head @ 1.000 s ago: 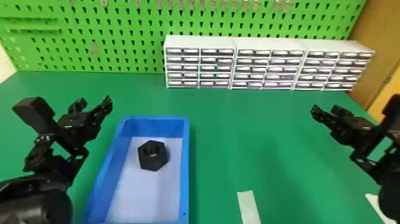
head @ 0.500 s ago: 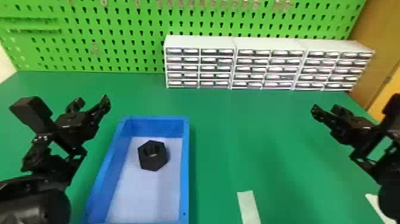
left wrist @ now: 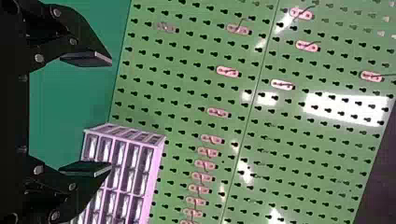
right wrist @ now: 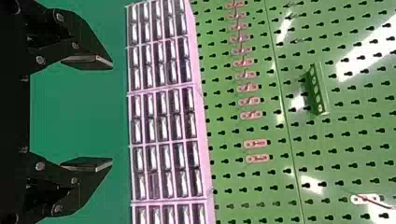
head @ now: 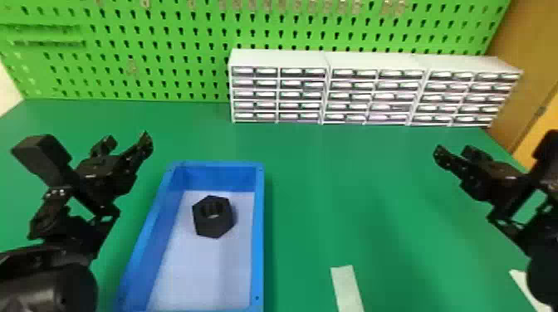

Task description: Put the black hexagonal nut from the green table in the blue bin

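The black hexagonal nut (head: 213, 216) lies inside the blue bin (head: 258, 232), on its pale floor toward the far end. To the left of the bin, my left gripper (head: 126, 143) is held above the green table (head: 324, 199), apart from the nut. In the left wrist view the left gripper (left wrist: 111, 114) is open with nothing between its fingers. My right gripper (head: 456, 150) is parked over the table's right side, well away from the bin. The right wrist view shows the right gripper (right wrist: 112, 114) open and holding nothing.
A row of white drawer cabinets (head: 373, 62) stands along the table's back edge, before the green pegboard (head: 166, 49). A pale strip (head: 347, 288) lies on the table right of the bin, and another (head: 529, 290) near the right arm.
The left arm has shifted slightly to the left over the past second. The nut, the bin and the right arm look unmoved.
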### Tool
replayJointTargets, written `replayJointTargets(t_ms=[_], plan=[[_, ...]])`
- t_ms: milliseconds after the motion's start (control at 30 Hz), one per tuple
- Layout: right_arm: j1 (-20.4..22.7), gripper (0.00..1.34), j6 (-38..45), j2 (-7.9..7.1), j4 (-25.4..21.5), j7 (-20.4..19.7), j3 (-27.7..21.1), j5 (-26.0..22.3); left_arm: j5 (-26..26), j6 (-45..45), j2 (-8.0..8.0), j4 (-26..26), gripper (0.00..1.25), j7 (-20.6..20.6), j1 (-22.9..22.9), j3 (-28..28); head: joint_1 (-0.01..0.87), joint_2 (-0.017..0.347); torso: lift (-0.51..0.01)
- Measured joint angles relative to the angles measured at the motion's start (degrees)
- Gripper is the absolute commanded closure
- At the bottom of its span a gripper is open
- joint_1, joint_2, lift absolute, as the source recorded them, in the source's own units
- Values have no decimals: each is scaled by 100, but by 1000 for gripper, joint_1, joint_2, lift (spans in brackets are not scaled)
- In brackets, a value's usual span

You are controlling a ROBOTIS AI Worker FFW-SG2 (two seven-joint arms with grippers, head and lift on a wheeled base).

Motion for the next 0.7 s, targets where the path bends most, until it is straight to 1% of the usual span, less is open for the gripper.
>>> replayJointTargets(t_ms=[700], plan=[[-7, 522, 0, 27, 0, 0, -16, 6, 0, -7, 0, 0, 460, 0, 2, 2, 691, 9, -97]])
